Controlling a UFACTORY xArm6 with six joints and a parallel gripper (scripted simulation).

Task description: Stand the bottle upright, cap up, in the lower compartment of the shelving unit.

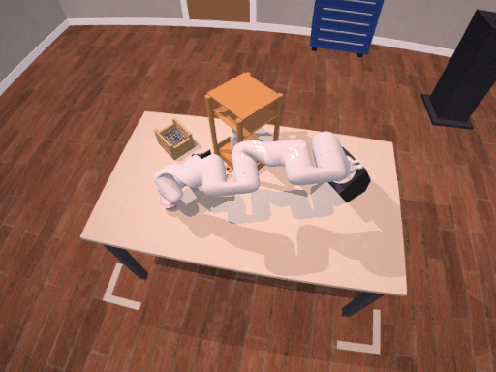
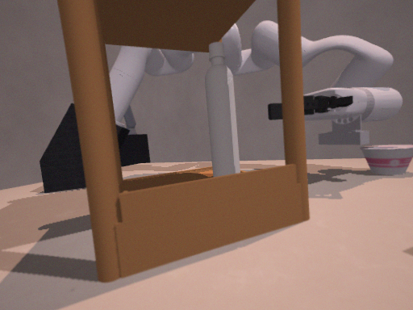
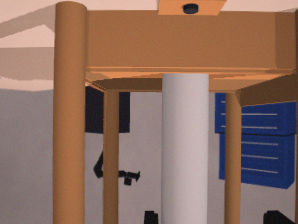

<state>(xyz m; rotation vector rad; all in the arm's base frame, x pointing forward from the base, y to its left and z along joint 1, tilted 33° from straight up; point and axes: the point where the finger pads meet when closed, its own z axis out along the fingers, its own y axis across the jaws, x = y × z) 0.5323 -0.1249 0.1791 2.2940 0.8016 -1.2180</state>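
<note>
While the arm hangs back: the gripper (image 2: 278, 111) sits outside the shelving unit (image 2: 85, 133), beyond its corner post, with nothing between its fingers
Pincer state: partly open, jaws standing apart at a middling width, holding nothing
Bottle place: the bottle (image 2: 222, 117) stands inside the lower compartment, its foot hidden behind the front lip (image 2: 210, 218), which reads as base on the compartment floor
Bottle axis: long axis vertical, cap (image 2: 216, 49) on top, just under the shelf board above
Direction from pincer: in the wrist view the bottle (image 3: 185, 150) fills the centre, straight ahead along the line the fingers point, framed by the unit's posts
Gap: in the exterior view, pincer and bottle are apart, a post standing between them
Nearer arm: only one arm on this rig, reaching across the table (image 1: 291, 262) from its base
Bystanders: a bowl (image 2: 387, 159) sits on the table under the wrist, and a small crate (image 1: 174, 139) lies beside the unit
Judgement: placement looks done; any coming move is best a straight retreat along that same line, clear of the post
</note>
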